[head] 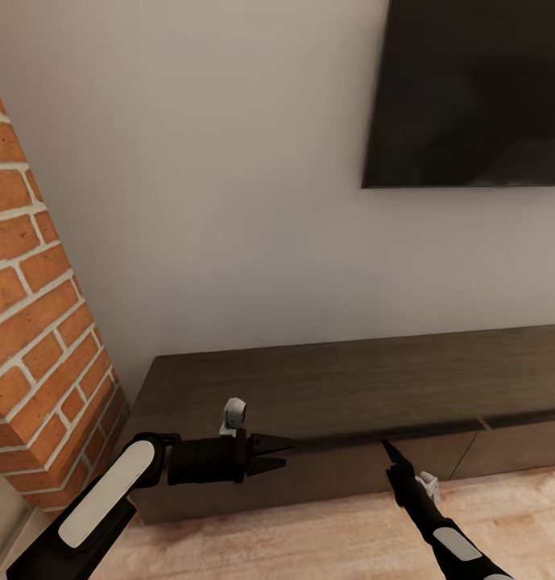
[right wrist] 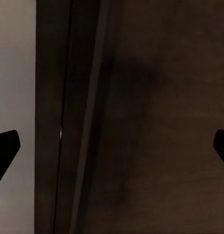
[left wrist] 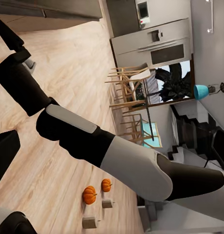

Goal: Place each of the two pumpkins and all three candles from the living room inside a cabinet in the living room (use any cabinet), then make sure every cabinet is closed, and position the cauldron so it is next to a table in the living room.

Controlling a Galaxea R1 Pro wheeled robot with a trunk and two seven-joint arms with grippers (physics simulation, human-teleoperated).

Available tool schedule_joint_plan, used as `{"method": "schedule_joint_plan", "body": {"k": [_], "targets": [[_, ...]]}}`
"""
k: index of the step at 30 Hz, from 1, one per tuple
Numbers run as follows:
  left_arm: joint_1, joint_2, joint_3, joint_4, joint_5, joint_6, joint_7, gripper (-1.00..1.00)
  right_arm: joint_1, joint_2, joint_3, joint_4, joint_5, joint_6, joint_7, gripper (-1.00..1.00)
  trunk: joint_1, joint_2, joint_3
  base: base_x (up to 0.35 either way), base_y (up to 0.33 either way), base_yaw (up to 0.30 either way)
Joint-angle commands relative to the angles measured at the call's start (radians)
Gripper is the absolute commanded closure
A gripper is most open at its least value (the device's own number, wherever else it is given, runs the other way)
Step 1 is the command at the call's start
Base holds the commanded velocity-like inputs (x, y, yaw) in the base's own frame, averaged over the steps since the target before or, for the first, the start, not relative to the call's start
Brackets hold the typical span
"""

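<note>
Two pumpkins [left wrist: 89, 195], two candles [left wrist: 90, 223], floor.

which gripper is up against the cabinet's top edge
The right gripper: its open fingertips sit at the cabinet's front top edge. The left gripper points sideways along the cabinet front instead.

Floor [left wrist: 68, 63]: we see pale wood planks.
On it: two pumpkins [left wrist: 89, 195] (slightly apart), two candles [left wrist: 89, 223] just beside them.
</note>
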Motion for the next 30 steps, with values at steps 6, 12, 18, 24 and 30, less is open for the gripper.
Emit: {"method": "schedule_joint_plan", "body": {"k": [6,12,18,24,30], "targets": [[-0.001,0.001,0.000,0.001,-0.010,0.000,-0.010,-1.00,-0.001,0.000,-0.006,0.001,-0.003,0.010,0.004,-1.00,0.000,0.000,-0.001,0.114,0.000,0.000],[-0.001,0.001,-0.001,0.001,-0.010,0.000,-0.010,-1.00,-0.001,0.000,-0.006,0.001,-0.003,0.010,0.004,-1.00,0.000,0.000,-0.001,0.078,0.000,0.000],[-0.001,0.001,-0.002,0.002,-0.010,0.000,-0.010,-1.00,-0.001,0.000,-0.006,0.001,-0.005,0.011,0.009,-1.00,0.000,0.000,-0.001,0.058,0.000,0.000],[-0.001,0.001,-0.001,0.002,-0.010,0.000,-0.010,-1.00,-0.001,-0.001,-0.006,0.001,-0.006,0.012,0.017,-1.00,0.000,0.000,-0.001,0.004,0.000,0.000],[-0.001,0.001,-0.002,0.002,-0.010,0.000,-0.010,-1.00,-0.001,-0.001,-0.006,0.001,-0.005,0.073,0.031,-1.00,0.000,0.000,-0.001,0.000,0.000,0.000]]}}
